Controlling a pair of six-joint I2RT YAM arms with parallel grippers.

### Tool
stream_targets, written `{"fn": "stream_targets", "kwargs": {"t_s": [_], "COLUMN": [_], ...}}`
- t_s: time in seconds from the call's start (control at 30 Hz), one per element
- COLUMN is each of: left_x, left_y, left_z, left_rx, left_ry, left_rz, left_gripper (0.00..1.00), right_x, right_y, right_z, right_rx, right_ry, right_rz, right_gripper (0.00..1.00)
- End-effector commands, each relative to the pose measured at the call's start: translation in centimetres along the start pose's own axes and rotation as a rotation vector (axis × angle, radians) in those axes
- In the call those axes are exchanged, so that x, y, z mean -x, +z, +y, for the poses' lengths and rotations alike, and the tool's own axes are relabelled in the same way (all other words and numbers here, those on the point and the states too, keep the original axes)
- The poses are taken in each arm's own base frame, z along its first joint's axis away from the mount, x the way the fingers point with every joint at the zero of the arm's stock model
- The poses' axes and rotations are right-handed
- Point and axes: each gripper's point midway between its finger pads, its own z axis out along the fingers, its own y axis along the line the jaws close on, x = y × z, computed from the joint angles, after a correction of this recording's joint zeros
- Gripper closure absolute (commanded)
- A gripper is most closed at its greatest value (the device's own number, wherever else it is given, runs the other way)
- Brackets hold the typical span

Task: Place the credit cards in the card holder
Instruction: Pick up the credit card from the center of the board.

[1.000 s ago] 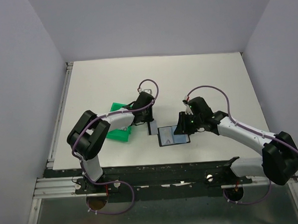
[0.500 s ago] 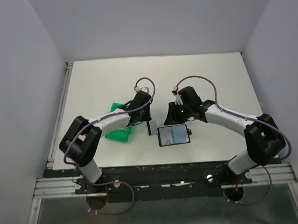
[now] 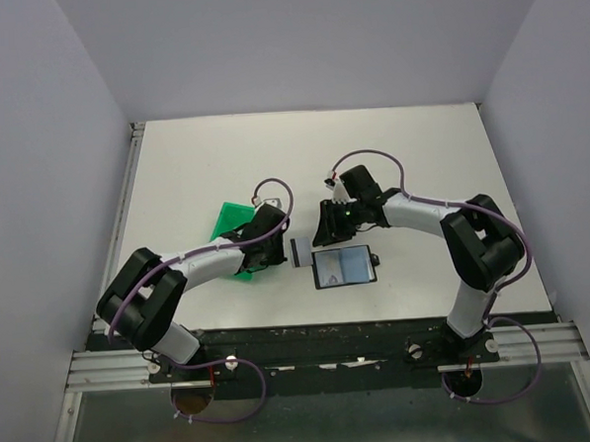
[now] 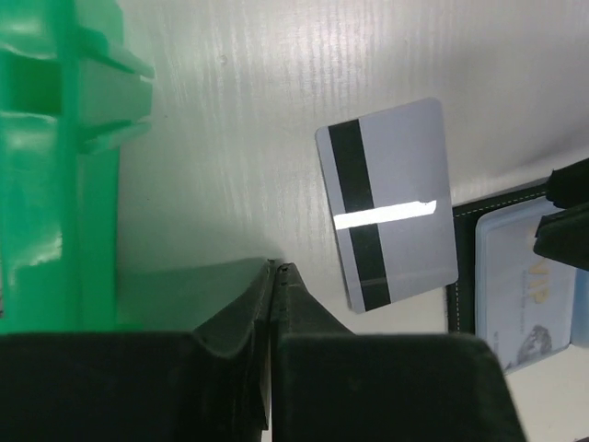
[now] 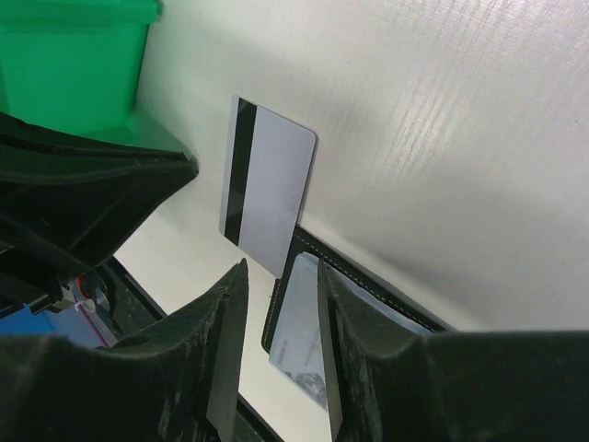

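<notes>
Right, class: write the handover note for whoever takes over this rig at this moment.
Left gripper: shut, empty, beside the bin.
Right gripper: open, empty, hovering where the grey card meets the holder.
Grey card: flat on the table, stripe up, right beside the open holder.
Done: a blue card lies inside the holder.
Left: get the grey card in.

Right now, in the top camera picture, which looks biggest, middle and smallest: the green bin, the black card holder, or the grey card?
1. green bin, though partly covered
2. card holder, lying open
3. grey card
</notes>
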Motion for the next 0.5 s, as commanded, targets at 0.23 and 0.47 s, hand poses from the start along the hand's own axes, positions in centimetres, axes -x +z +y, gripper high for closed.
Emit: {"fn": "stream_targets", "kwargs": {"t_s": [0.23, 0.47], "left_x": [-1.9, -2.5], "left_y": [1.7, 2.0], "left_z": [-1.7, -2.1], "left_rx": [-0.047, -0.063], "left_ry": [0.013, 0.019], "left_rz": [0.054, 0.071], "left_gripper": [0.93, 0.95], "right_x": [1.3, 0.9], "right_y": [1.3, 2.2], "right_z": [0.7, 0.0], "right_rx": [0.077, 0.055], "right_ry": [0.009, 0.092], "right_rz": [0.020, 0.052], "right_gripper": [0.56, 0.57]}}
